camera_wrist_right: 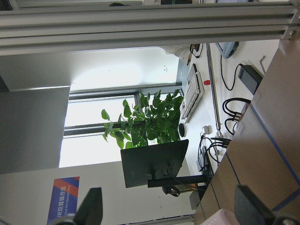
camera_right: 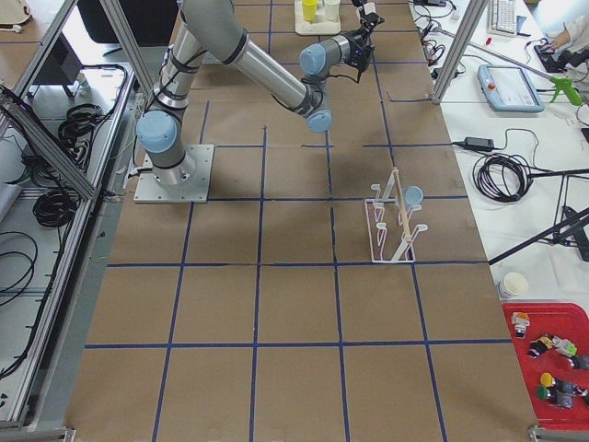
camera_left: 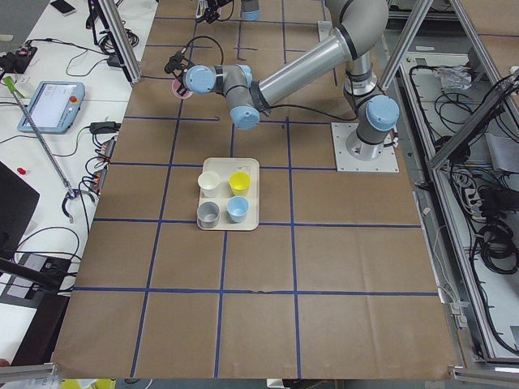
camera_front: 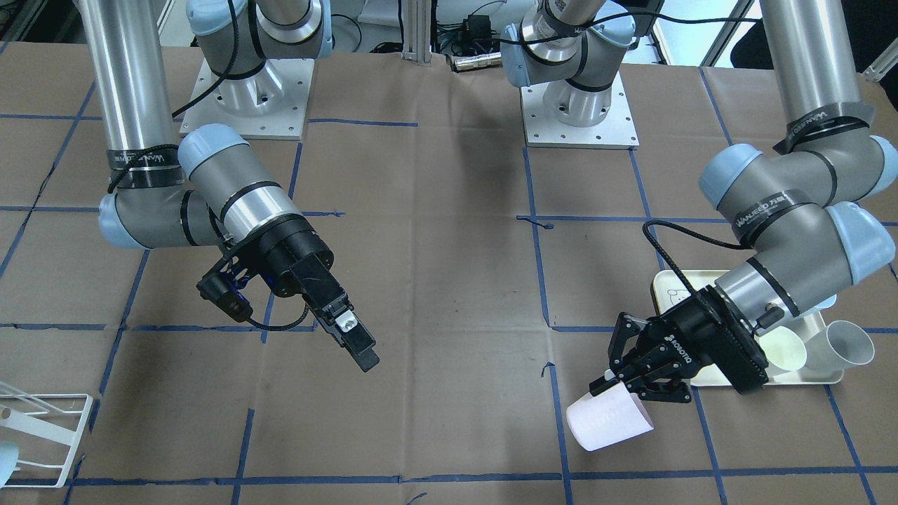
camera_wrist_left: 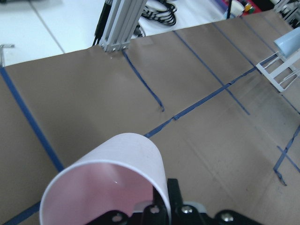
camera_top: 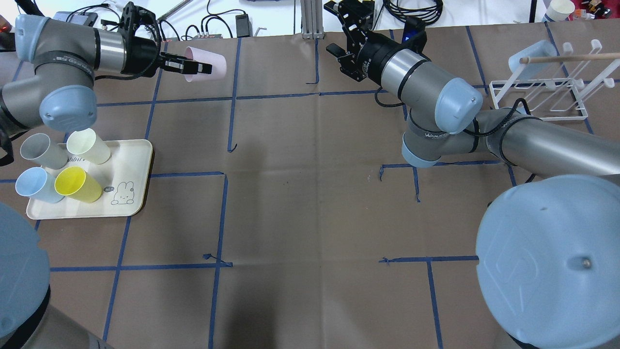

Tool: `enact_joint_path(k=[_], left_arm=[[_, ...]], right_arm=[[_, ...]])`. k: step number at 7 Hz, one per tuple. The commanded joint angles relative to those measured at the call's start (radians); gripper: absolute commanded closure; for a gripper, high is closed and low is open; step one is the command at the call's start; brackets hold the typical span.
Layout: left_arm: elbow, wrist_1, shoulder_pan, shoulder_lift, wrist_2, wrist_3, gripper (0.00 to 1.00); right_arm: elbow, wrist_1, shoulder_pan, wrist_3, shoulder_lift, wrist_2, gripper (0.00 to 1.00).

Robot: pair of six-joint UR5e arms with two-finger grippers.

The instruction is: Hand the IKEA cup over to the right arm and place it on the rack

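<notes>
A pale pink cup (camera_top: 209,64) lies on its side in my left gripper (camera_top: 196,67), which is shut on the cup's rim above the far left of the table. In the front view the cup (camera_front: 609,419) hangs below that gripper (camera_front: 619,382). The cup's open mouth fills the bottom of the left wrist view (camera_wrist_left: 108,183). My right gripper (camera_top: 341,29) is open and empty at the far middle of the table, well to the right of the cup. Its fingertips (camera_wrist_right: 91,206) stand wide apart. The white wire rack (camera_top: 537,99) stands at the far right.
A light blue cup (camera_top: 530,52) hangs on the rack, under a wooden rod (camera_top: 562,58). The cream tray (camera_top: 131,194) with a bunny drawing holds grey (camera_top: 41,150), cream (camera_top: 87,145), blue (camera_top: 34,185) and yellow (camera_top: 75,184) cups at the left. Cables lie beyond the far edge.
</notes>
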Motion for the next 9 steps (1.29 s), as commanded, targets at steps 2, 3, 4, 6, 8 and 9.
enact_joint_path(k=[2,3,4,6,8,9], left_arm=[[-0.030,0.297,-0.109,-0.050,-0.110,-0.062,1.00],[-0.057,0.417,-0.121,-0.074,-0.126,-0.046,1.00],[-0.131,0.500,-0.123,-0.059,-0.180,-0.065,1.00],[-0.272,0.709,-0.117,-0.039,-0.271,-0.139,1.00],[-0.358,0.893,-0.117,-0.026,-0.336,-0.234,1.00],[-0.363,0.936,-0.121,-0.005,-0.397,-0.354,1.00]], right_arm=[[0.001,-0.003,0.001,0.020,-0.001,-0.005,0.00],[0.001,-0.003,0.001,0.037,-0.001,-0.003,0.00],[0.001,-0.003,0.001,0.039,-0.001,-0.003,0.00],[0.003,-0.003,0.001,0.039,0.003,-0.004,0.00],[0.012,0.006,-0.003,0.039,0.000,-0.041,0.00],[0.014,0.016,-0.001,0.039,-0.012,-0.090,0.00]])
